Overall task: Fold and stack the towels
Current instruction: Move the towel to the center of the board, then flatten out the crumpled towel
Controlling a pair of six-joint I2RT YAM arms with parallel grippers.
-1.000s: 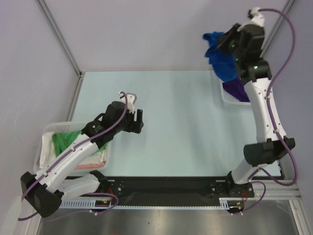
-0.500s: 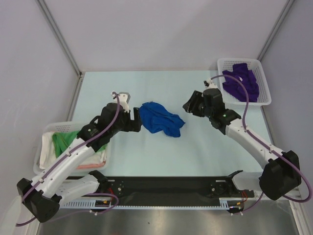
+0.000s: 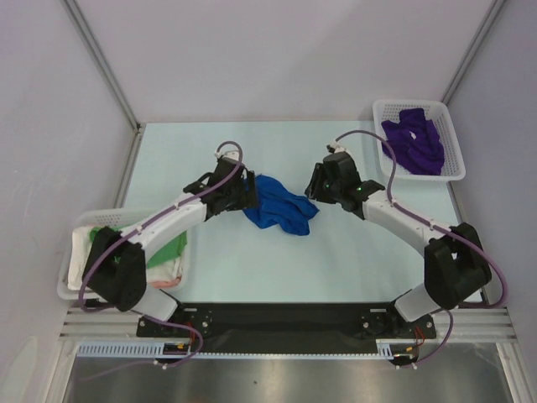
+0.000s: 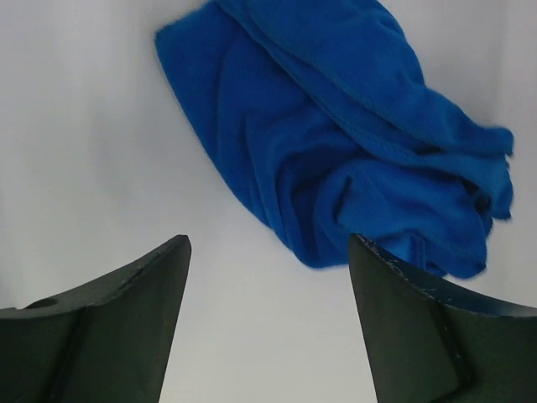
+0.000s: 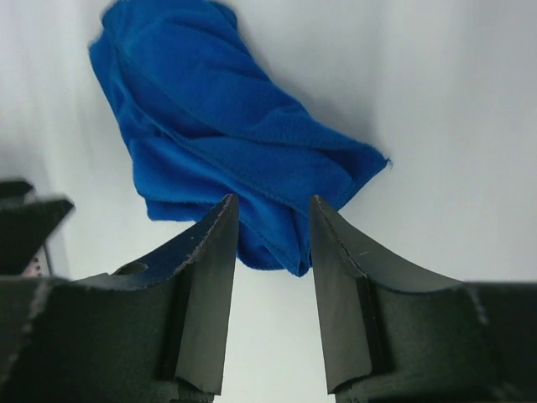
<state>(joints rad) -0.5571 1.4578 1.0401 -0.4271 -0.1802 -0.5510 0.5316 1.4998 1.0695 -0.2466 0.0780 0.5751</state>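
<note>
A crumpled blue towel [image 3: 281,208] lies in a heap on the light table, in the middle. It also shows in the left wrist view [image 4: 336,143] and the right wrist view [image 5: 218,126]. My left gripper [image 3: 243,191] is at the towel's left edge, jaws wide open and empty [image 4: 268,252], with the towel just beyond its tips. My right gripper [image 3: 315,186] is at the towel's right edge, jaws partly open [image 5: 270,210]. A corner of the towel lies between and just beyond its fingertips, not clamped.
A white basket [image 3: 453,134] at the back right holds purple towels [image 3: 413,143]. Another white basket [image 3: 71,252] at the near left holds a green towel [image 3: 172,249] and light-coloured ones. Grey walls enclose the table at the back and sides.
A second ago my right gripper held the blue towel high over the right basket. The towel now lies on the table, and both grippers have closed in on its sides.
</note>
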